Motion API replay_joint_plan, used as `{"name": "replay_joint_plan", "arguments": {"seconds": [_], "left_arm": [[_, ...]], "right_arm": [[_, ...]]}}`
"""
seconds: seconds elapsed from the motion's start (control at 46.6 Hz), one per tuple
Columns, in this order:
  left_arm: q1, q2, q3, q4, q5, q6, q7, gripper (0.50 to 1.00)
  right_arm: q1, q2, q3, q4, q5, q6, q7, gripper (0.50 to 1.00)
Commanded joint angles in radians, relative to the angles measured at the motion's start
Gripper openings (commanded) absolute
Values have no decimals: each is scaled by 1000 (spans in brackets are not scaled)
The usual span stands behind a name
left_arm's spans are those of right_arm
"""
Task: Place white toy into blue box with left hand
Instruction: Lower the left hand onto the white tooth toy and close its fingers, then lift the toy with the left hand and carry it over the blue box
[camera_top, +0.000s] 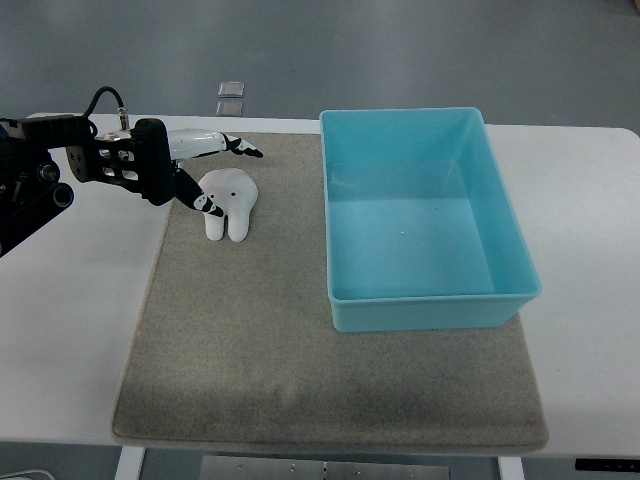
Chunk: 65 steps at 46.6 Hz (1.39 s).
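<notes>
Blue box (425, 300) holds nothing; left robot hand (205, 170), fingers spread, reaches white toy (230, 202) ungrasped.

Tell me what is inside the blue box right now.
Nothing shows inside the blue box: its bare floor is visible almost throughout. Only a strip behind the near wall is hidden. The white toy lies outside on the mat, by the left hand.
</notes>
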Motion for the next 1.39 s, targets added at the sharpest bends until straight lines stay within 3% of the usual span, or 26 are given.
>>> {"name": "replay_joint_plan", "arguments": {"seconds": [0.0, 1.029, 1.179, 1.287, 1.372], "left_arm": [[1, -8, 1, 0, 1, 3, 0, 919], [-2, -19, 58, 31, 47, 69, 0, 898], [1, -29, 66, 32, 47, 76, 0, 810], [-1, -31, 72, 34, 47, 76, 2, 711], [-2, -32, 75, 45, 47, 76, 0, 694]], "right_arm": [[0, 0, 0, 0, 0, 0, 0, 936], [0, 0, 0, 0, 0, 0, 0, 936], [0, 0, 0, 0, 0, 0, 0, 936], [0, 0, 0, 0, 0, 0, 0, 936], [0, 0, 0, 0, 0, 0, 0, 936]]}}
